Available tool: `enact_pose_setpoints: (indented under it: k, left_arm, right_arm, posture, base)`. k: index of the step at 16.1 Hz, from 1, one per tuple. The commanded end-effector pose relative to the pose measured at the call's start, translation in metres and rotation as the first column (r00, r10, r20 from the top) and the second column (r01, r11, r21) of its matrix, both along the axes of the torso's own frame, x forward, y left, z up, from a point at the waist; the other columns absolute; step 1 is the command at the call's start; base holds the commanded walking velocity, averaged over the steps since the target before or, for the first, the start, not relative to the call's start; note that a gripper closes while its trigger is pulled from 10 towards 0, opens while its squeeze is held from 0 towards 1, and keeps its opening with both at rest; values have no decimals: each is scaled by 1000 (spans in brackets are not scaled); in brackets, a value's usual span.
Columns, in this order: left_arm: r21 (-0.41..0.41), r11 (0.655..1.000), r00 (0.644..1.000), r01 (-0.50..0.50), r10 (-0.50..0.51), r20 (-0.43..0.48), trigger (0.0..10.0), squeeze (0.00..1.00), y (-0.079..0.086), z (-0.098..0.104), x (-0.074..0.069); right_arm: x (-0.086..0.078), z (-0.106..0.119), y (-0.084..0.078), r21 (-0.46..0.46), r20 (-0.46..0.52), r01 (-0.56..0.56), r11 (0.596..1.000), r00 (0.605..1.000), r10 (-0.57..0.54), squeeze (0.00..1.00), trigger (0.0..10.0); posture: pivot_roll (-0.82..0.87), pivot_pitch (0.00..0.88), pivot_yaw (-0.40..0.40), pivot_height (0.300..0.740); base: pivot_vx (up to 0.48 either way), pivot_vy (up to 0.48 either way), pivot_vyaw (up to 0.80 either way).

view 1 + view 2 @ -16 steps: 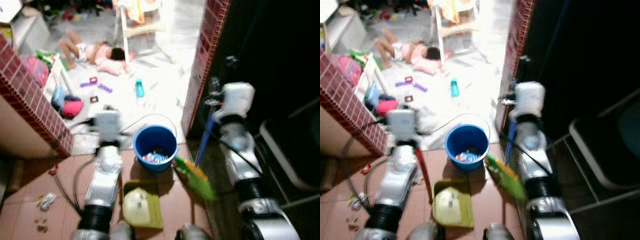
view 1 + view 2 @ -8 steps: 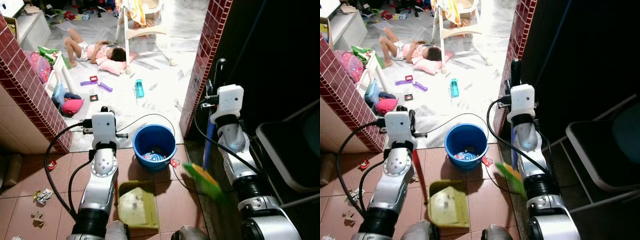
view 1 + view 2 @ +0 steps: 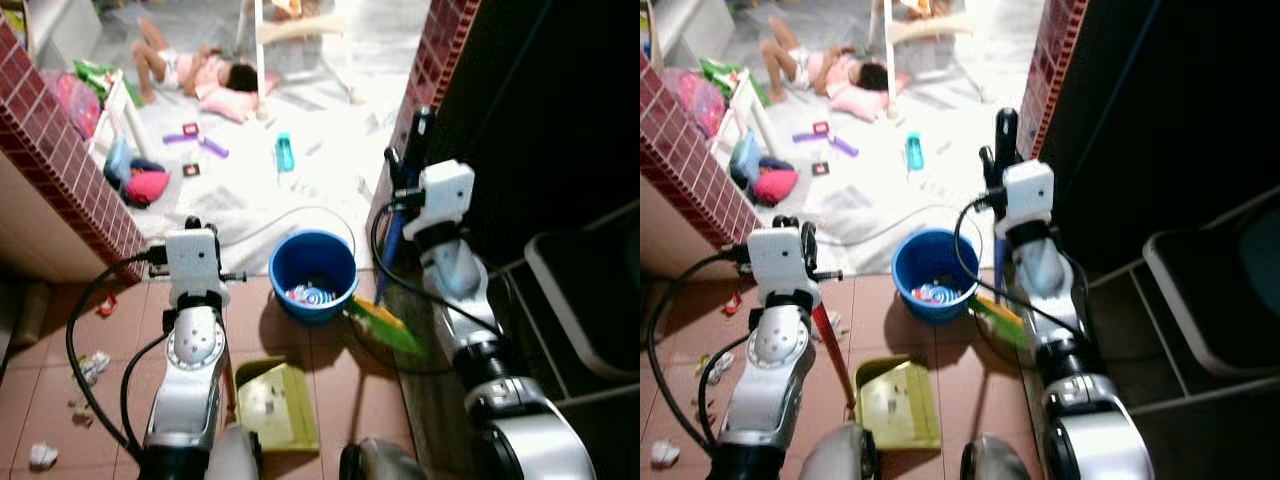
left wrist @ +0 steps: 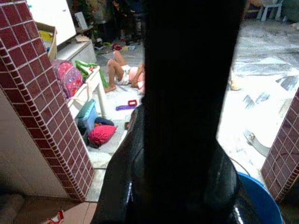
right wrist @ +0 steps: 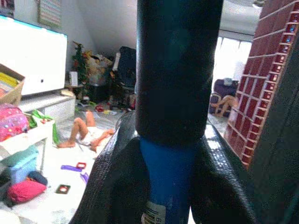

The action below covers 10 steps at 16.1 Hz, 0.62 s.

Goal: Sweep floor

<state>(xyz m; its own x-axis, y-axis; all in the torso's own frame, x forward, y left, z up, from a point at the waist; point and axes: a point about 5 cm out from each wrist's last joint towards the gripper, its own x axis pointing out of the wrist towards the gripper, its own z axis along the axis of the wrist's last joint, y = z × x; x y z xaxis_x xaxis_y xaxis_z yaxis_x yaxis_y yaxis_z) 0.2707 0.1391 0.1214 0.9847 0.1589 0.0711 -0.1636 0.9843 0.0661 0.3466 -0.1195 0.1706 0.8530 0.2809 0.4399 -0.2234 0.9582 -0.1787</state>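
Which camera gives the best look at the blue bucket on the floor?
The left eye view: the blue bucket sits whole and central, with litter visible inside. The right eye view shows it whole too, slightly smaller. The left wrist view catches just a sliver of its rim, behind the left claw.

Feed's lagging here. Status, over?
Right end effector shut on broom handle; left shut on dustpan handle. Dustpan on floor. Bucket ahead, scraps at left.

Left arm at lower left, left gripper (image 3: 805,245) closed round a dark handle. Right arm at right of centre, right gripper (image 3: 998,150) raised, clamped on a blue handle.
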Motion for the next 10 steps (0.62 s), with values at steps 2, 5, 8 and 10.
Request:
enact_pose_setpoints:
  k: [2,5,8,10]
  left_arm:
    - [10,1000,1000,10,-10,-7,10000,0,-2,5,-7]
    - [14,1000,1000,8,-8,-21,10000,0,-1,4,-13]
    - [14,1000,1000,10,-10,-28,10000,0,-1,4,-15]
    - [14,1000,999,17,-16,-36,10000,0,-3,4,-15]
  right_arm:
    - [4,18,0,-28,99,3,1000,995,0,0,10000]
    - [8,21,-5,-61,130,78,995,989,-69,0,10000]
    - [7,17,-3,-79,132,76,994,989,-65,0,10000]
    - [6,10,-1,-87,120,74,994,991,-63,0,10000]
  posture:
    - [36,235,-13,740]
    - [49,249,-13,740]
    - [52,256,-9,740]
    - [56,257,-9,740]
  base:
    - [0,0,0]
    - [0,0,0]
    - [0,0,0]
    - [0,0,0]
